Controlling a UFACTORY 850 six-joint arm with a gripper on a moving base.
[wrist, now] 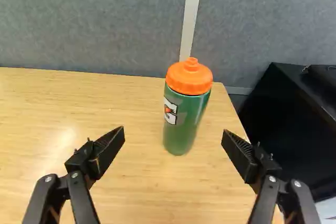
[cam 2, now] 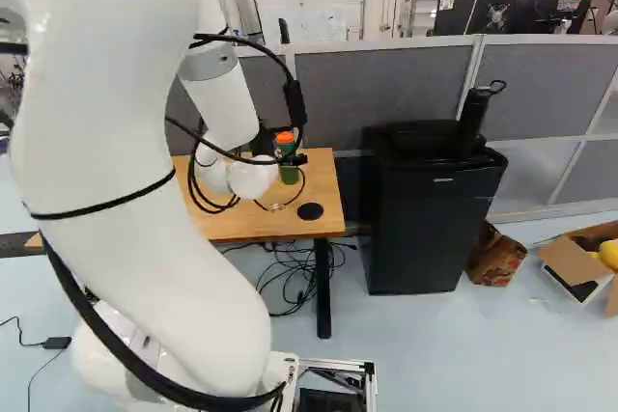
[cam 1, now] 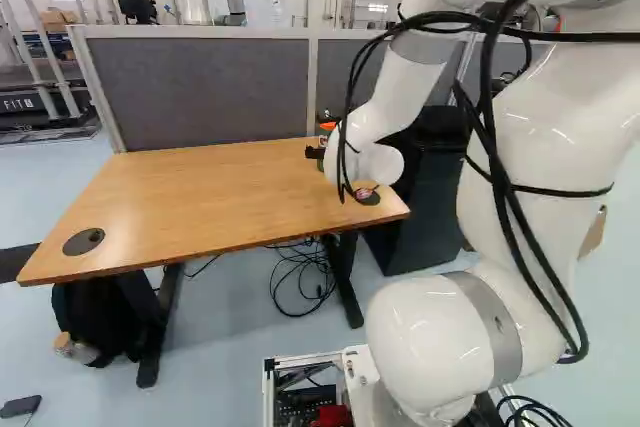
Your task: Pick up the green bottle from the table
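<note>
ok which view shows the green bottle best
The wrist view: nothing blocks the green bottle there, upright on the table, ahead of the open gripper. The right base view shows it smaller, partly crossed by black parts at the arm's end. The left base view shows little beyond its orange lid, the arm hiding most.

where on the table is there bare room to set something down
The wide stretch of table from the left base view's left round insert to the gripper looks bare. The end by the black cabinet is crowded: the green bottle stands there, ahead of the open gripper.
</note>
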